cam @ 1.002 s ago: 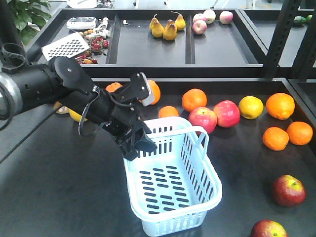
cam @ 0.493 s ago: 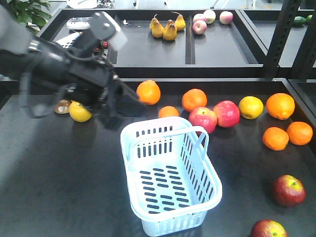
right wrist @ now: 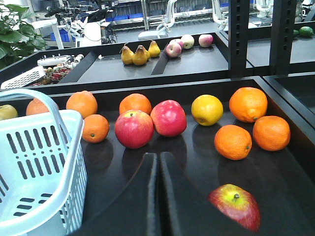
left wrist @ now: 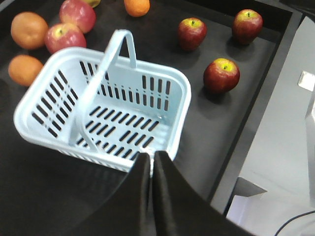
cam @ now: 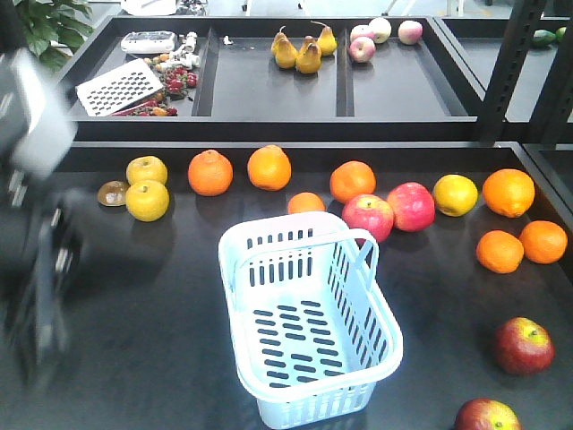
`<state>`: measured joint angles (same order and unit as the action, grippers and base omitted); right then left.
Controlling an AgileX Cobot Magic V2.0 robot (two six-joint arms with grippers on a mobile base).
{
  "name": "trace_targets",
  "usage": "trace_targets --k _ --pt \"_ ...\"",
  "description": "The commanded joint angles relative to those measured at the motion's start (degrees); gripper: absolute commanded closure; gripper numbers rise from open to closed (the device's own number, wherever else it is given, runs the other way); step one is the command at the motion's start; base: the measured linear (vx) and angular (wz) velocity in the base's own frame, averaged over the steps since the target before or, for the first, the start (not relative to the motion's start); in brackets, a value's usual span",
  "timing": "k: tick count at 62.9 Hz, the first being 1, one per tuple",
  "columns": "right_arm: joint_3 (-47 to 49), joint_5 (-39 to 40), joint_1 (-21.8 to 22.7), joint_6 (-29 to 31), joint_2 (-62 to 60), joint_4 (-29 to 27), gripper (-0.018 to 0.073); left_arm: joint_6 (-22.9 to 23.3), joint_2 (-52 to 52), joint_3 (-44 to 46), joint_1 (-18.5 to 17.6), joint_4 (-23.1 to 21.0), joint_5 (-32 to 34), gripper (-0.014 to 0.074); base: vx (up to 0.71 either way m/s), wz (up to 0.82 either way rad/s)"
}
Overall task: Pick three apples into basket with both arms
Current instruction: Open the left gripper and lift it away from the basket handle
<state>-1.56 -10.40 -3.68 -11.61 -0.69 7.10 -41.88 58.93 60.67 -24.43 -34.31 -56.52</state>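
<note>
The pale blue basket stands empty mid-table, one handle raised. Two dark red apples lie at the front right. The left wrist view shows three such apples beyond the basket. My left arm is a blur at the left edge, well clear of the basket. Its gripper is shut and holds nothing, seen just short of the basket's rim. My right gripper is shut and empty, low over the table between the basket and one apple.
Two pinker red apples sit just behind the basket. Oranges and yellow fruits line the back of the table. Behind it is a shelf with pears and a metal upright at the right.
My left arm has swung from over the basket's left rim out to the far left edge of the view. The basket and fruit have stayed put.
</note>
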Motion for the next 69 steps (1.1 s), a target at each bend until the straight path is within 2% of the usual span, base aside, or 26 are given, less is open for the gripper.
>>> trace_targets --k 1,12,17,25,31,38,42,48,53,62,69 --pt "-0.8 4.3 0.4 0.0 -0.7 0.6 0.0566 0.2 -6.5 -8.9 0.1 -4.5 8.2 0.0605 0.0 0.0" --pt "-0.8 4.3 0.4 0.0 -0.7 0.6 0.0566 0.4 -17.4 -28.7 0.1 -9.7 20.2 0.0605 0.0 0.0" --pt "-0.8 4.3 0.4 0.0 -0.7 0.6 0.0566 0.4 -20.6 -35.5 0.1 -12.0 23.5 0.0604 0.0 0.0" --pt "-0.8 4.3 0.4 0.0 -0.7 0.6 0.0566 0.4 -23.3 -42.1 0.1 -13.3 26.0 0.0604 0.0 0.0" --pt "-0.8 4.3 0.4 0.0 -0.7 0.6 0.0566 0.4 -24.0 -42.6 0.1 -15.9 28.6 0.0604 0.0 0.0" --pt "-0.8 5.3 0.4 -0.9 -0.7 -0.3 0.0566 0.4 -24.0 -42.6 0.1 -15.9 28.9 0.0604 0.0 0.0" --pt "-0.8 7.1 0.4 -4.6 -0.7 -4.1 0.0566 0.4 -24.0 -42.6 0.1 -15.9 28.8 0.0604 0.0 0.0" --pt "-0.8 10.7 0.4 -12.6 -0.7 -12.8 0.0566 0.4 -24.0 -42.6 0.1 -15.9 28.6 0.0604 0.0 0.0" --pt "-0.8 12.9 0.4 -16.6 -0.7 -18.0 0.0566 0.4 -24.0 -42.6 0.1 -15.9 28.6 0.0604 0.0 0.0" --pt "-0.8 15.7 0.4 -18.4 -0.7 -23.9 0.0566 0.4 -24.0 -42.6 0.1 -15.9 28.6 0.0604 0.0 0.0" --pt "1.1 15.0 0.1 -18.0 -0.7 -24.7 0.0564 0.4 -24.0 -42.6 0.1 -15.9 28.6 0.0604 0.0 0.0"
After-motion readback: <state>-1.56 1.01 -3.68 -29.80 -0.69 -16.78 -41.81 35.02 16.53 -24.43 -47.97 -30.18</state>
